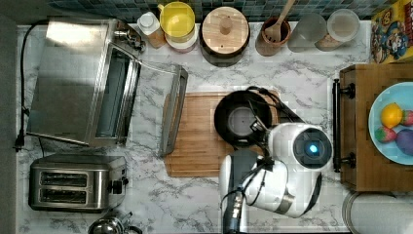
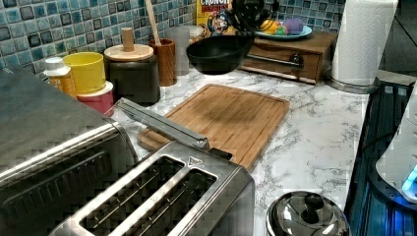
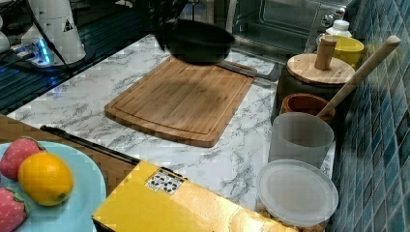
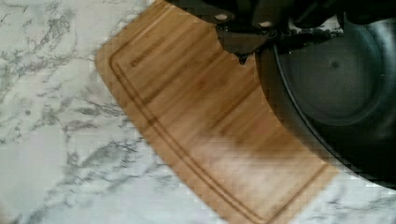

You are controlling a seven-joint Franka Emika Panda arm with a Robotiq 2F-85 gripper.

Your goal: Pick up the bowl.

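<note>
Gripped at its rim by the tool [image 4: 254, 35], the bowl [image 2: 216, 53] is held clear of the cutting board [image 2: 223, 118], with its shadow cast on the wood below. Its mouth is kept facing up and roughly level in the left view; being round, no long axis is offered. From above, the bowl [image 1: 241, 119] is seen over the board's right part in the top view, with the tool pinching the rim on the arm's side. On the worktop [image 1: 195, 204] near the arm, bare marble is left open. To the top view's left, the toaster oven [image 1: 80, 80] stands with its door [image 1: 170, 109] dropped open against the board's edge. Farther back along the tiled wall are lined up the yellow cup [image 1: 177, 19], the round wooden lid [image 1: 225, 30] and the utensil pot [image 1: 275, 31].
</note>
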